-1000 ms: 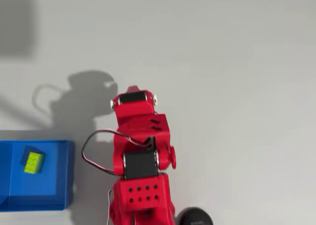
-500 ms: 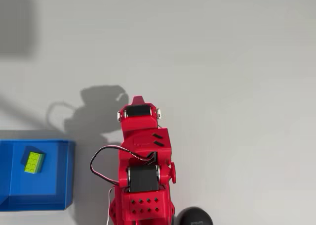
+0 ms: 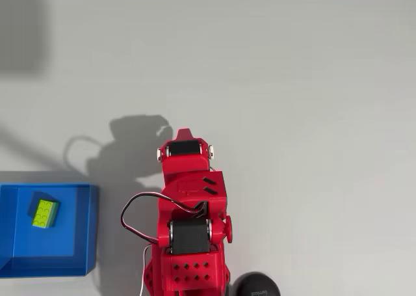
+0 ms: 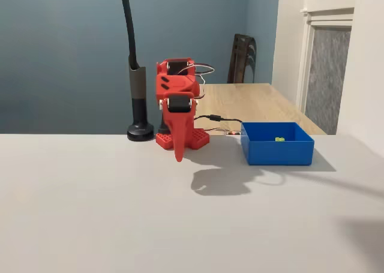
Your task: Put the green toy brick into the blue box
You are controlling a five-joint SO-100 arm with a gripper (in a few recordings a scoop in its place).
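One green toy brick [image 3: 43,213] lies inside one blue box [image 3: 81,231], resting on its floor toward the upper-left part in the overhead view; we count one of each, plus one red arm [image 3: 187,224]. We judge the task done, so little can go wrong unless the arm swings toward the box and knocks it. The gripper [image 4: 178,153] points down near the base, holding nothing; we read its fingers as pressed together.
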